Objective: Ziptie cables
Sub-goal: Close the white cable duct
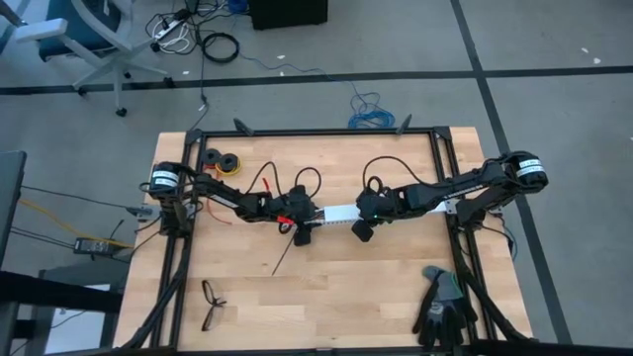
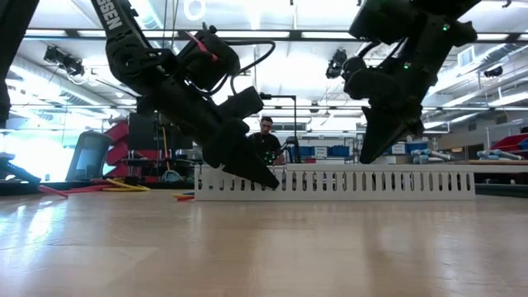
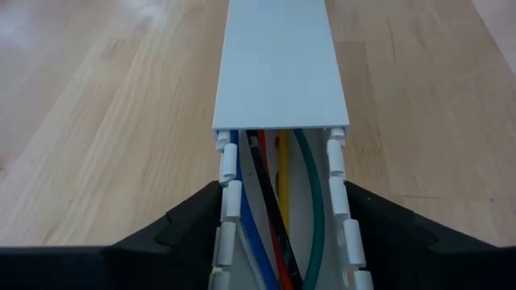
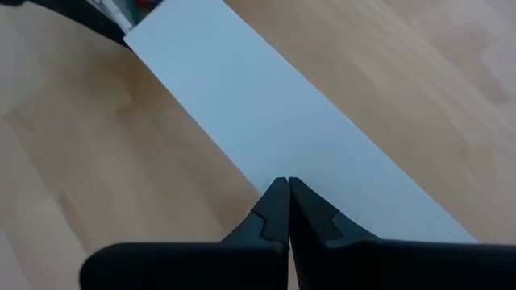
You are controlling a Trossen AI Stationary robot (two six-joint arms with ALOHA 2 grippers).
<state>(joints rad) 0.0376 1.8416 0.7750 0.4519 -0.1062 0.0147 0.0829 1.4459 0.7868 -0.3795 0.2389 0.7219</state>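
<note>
A long white slotted duct (image 1: 396, 211) lies across the middle of the table, a flat white cover (image 3: 280, 64) on most of its length. At its uncovered end the cables (image 3: 278, 217), blue, black, red, yellow and green, lie inside the channel. My left gripper (image 3: 282, 229) is at that end with one finger outside each slotted wall. My right gripper (image 4: 287, 184) is shut, its tips pointing down at the cover's edge (image 2: 367, 158). A thin dark ziptie (image 1: 284, 255) lies flat on the wood near the left gripper. My left gripper holds the duct's uncovered end between its two fingers, one finger (image 3: 189, 229) against each slotted side wall (image 3: 228, 193). The fingers come slanting down along the duct, which rests flat on the table. My right gripper's shut tips stand at the cover; whether they touch it, I cannot tell.
Black eyeglasses (image 1: 212, 303) lie near the front left and dark gloves (image 1: 442, 302) at the front right. Tape rolls (image 1: 224, 161) sit at the back left, with red wires (image 1: 267, 183) beside the left arm. A person (image 2: 266, 136) shows beyond the table.
</note>
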